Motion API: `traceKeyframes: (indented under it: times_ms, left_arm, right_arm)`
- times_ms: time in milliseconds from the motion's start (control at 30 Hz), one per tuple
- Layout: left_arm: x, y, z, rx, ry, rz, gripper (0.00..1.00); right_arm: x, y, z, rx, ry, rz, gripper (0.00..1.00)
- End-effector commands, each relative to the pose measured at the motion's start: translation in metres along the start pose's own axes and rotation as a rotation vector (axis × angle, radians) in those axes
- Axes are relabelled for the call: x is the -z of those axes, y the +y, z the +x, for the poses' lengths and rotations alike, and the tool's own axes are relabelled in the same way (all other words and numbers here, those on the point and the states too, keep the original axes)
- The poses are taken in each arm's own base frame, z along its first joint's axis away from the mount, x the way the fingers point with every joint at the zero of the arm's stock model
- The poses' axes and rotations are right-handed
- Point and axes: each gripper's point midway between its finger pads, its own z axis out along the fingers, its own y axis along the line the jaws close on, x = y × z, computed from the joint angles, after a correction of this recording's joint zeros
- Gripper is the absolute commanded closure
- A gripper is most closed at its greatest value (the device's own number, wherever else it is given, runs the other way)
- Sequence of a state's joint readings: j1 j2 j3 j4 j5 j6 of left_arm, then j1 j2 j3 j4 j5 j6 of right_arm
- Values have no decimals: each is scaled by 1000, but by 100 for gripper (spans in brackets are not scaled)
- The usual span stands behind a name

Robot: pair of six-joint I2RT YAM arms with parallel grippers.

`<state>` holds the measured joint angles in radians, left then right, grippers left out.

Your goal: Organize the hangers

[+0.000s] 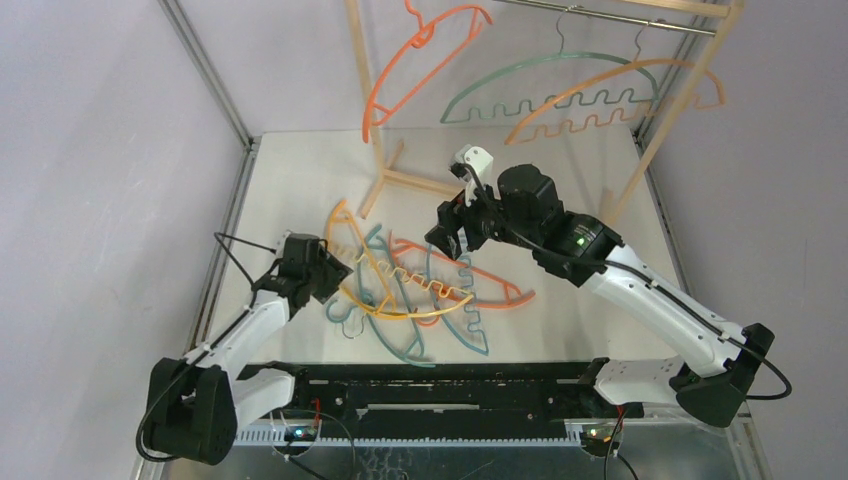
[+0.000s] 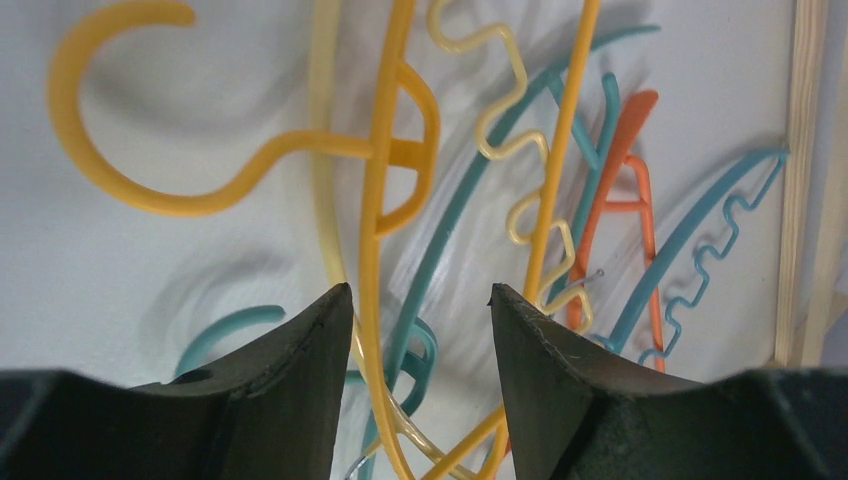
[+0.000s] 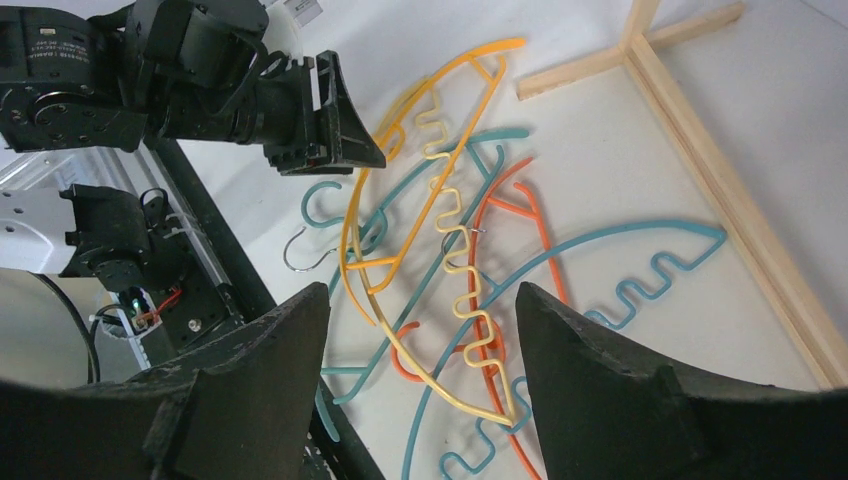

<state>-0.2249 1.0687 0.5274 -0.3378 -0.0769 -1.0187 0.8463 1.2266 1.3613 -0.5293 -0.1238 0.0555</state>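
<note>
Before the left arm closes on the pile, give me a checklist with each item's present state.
1. Left gripper open: ok, jaws apart.
2. Right gripper open and empty: ok.
3. Pile of hangers untangled: not ok, they overlap on the table.
4. Only one hanger lined up between the left jaws: not ok; the yellow-orange hanger and other strands show in the gap.
5. Free space on the rack rod: cannot tell, partly out of frame.
</note>
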Motion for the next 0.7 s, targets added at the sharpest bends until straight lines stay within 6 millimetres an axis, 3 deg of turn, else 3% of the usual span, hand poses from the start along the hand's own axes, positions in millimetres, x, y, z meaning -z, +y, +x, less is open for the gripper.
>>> traceKeyframes:
  times_ms: [0,467,667]
  left_arm:
    - [1,0,-22,-1,-64,9,42]
    - [-12,17,-33,-34,-55,-50,48]
    - [-15,15,-34,-41,-43,-43,50]
  right_arm:
    - [-1,2,-4,-31,-16,-21,24]
    - [-16,-11,3,-93,19,-34,31]
    - [-31,-14,22,-107,92,-40,36]
